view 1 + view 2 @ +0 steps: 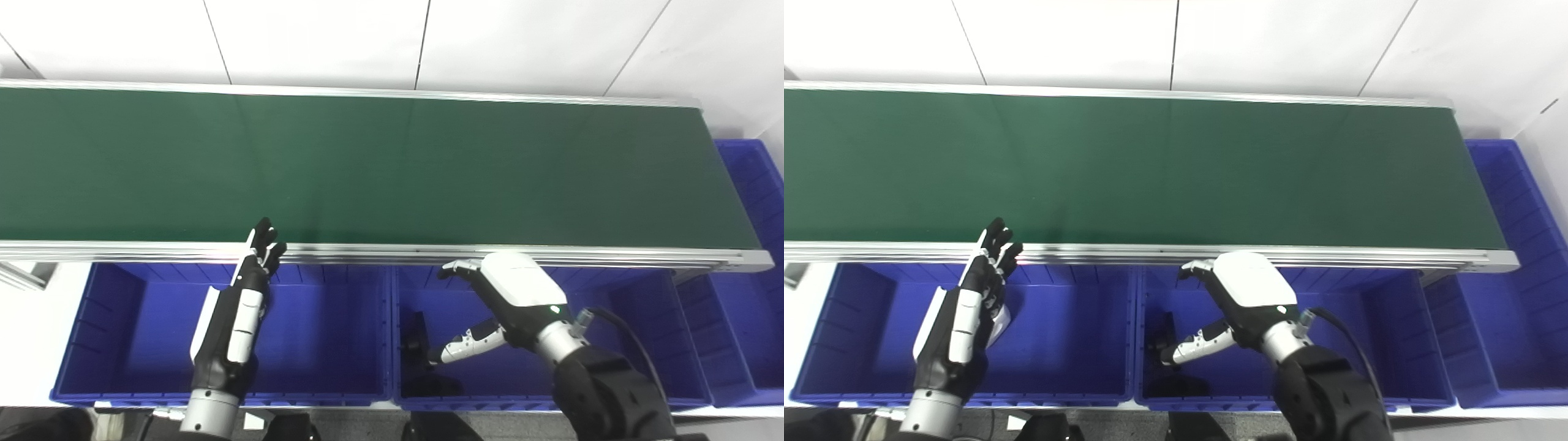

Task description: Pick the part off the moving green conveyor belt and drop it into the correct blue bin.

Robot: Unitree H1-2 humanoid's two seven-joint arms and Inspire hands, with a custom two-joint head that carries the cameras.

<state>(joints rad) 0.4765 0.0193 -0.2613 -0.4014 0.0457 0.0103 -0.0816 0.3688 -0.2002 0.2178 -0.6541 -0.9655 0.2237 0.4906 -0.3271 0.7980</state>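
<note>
While the right hand [511, 300] hangs spread over the middle blue bin [612, 343] with the dark part [418, 343] at its thumb, apparently just freed, it should lift straight up. Left hand [236, 312] waits, fingers extended; green conveyor belt [392, 165] carries nothing.

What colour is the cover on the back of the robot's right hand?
White, a smooth glossy shell on the right hand, with black fingers; the right eye view shows it best.

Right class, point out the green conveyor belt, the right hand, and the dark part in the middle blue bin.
green conveyor belt [367, 165], left eye view, bare belt surface.
right hand [511, 294], left eye view, white back of the hand.
dark part [419, 331], left eye view, its upright body beside the thumb.
</note>
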